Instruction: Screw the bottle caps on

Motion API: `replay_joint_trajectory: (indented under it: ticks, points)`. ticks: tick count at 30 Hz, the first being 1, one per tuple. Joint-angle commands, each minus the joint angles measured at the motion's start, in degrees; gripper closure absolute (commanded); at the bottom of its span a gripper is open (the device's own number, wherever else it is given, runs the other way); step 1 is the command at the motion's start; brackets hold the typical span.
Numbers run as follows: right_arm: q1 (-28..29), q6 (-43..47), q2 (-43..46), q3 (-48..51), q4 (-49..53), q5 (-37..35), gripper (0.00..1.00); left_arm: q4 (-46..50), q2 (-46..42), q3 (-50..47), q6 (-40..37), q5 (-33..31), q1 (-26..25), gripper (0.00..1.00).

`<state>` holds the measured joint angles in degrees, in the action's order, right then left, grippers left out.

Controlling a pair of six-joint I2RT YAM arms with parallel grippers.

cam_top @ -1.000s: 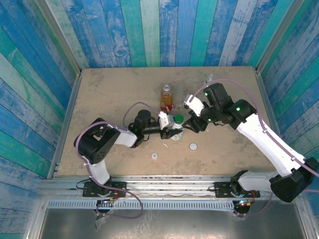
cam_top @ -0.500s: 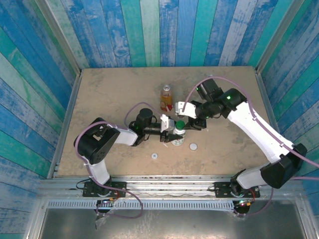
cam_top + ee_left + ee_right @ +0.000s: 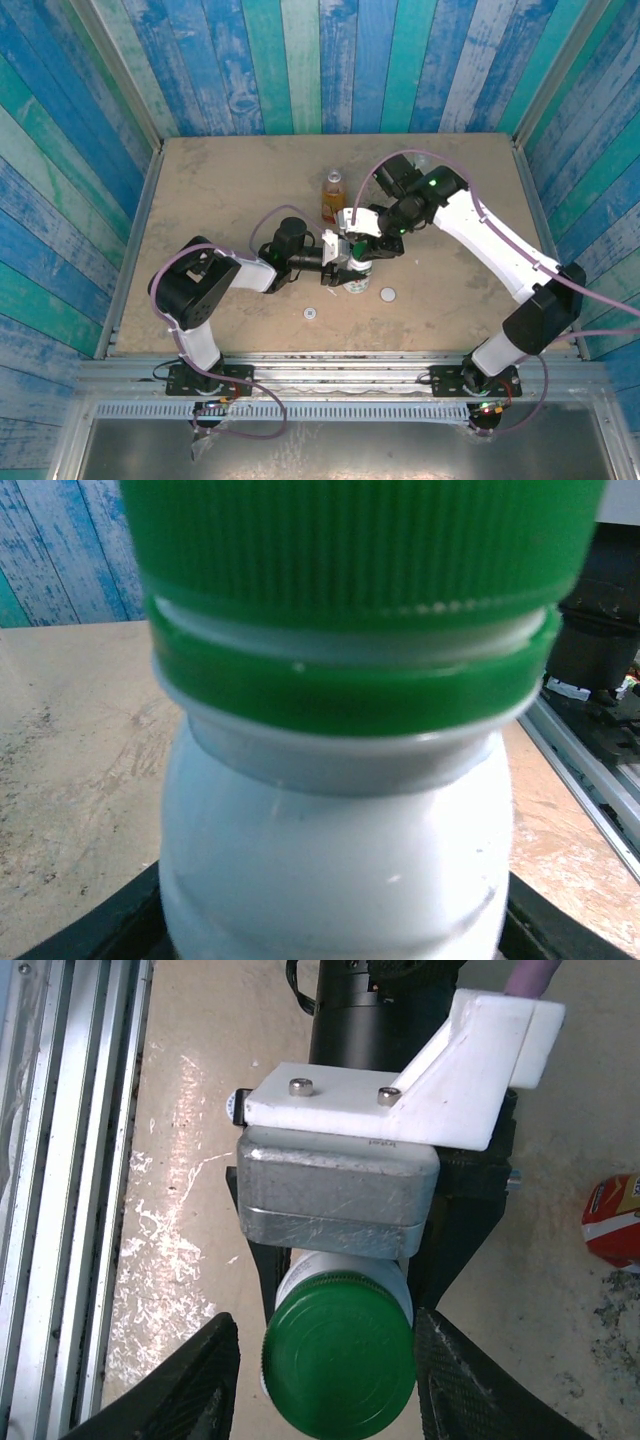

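- Grip by left gripper [image 3: 343, 262]: closed round the body of the white bottle [image 3: 335, 860], mid-worktop.
- green cap [image 3: 338, 1355]: sits on that bottle's neck. Looks light and stiff with a ribbed rim, so best taken by the rim sides.
- right gripper [image 3: 335, 1380]: fingers [image 3: 205, 1380] bracket the cap, a slight gap on one side, nothing pinched.
- white cap [image 3: 388, 294]: loose, towards the near edge.

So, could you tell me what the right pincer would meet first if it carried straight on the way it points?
Most likely the green cap on the white bottle, which sits straight ahead of the right pincer, between its fingers; depth is unclear.
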<state>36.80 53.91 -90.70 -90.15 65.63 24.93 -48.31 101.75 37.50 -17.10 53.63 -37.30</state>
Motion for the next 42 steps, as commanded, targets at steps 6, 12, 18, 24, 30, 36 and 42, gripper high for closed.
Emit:
replay_joint_trajectory:
  ticks: [6,12,18,24,30,36,42]
  points:
    - [0.4,0.5,-2.5,-0.8,3.4,-0.8,0.54,9.1,1.9,-0.8,0.1,1.7,-0.2,0.43]
    - [0.4,0.6,-2.7,-0.8,3.5,-1.2,0.54,9.2,1.8,-0.8,-0.1,1.5,-0.2,0.44]
    - [0.4,-0.1,-2.9,-1.2,3.8,-1.2,0.62,8.2,1.8,-1.0,1.1,0.6,-0.1,0.45]
    - [0.5,-6.0,-1.4,1.0,0.6,-3.4,0.69,-3.6,1.8,-3.9,9.2,-6.0,-0.1,0.49]
    - [2.0,-27.2,3.1,7.4,-9.5,-12.0,0.8,-9.8,0.4,-6.8,12.0,-15.6,-0.1,0.49]
    - [7.7,-52.4,4.5,11.5,-11.0,-24.8,0.83,-10.5,-0.7,-8.0,11.5,-20.4,-0.2,0.49]
    - [12.8,-67.4,6.3,13.9,-9.3,-34.7,0.8,-10.5,-0.7,-8.1,10.9,-20.8,-0.2,0.49]
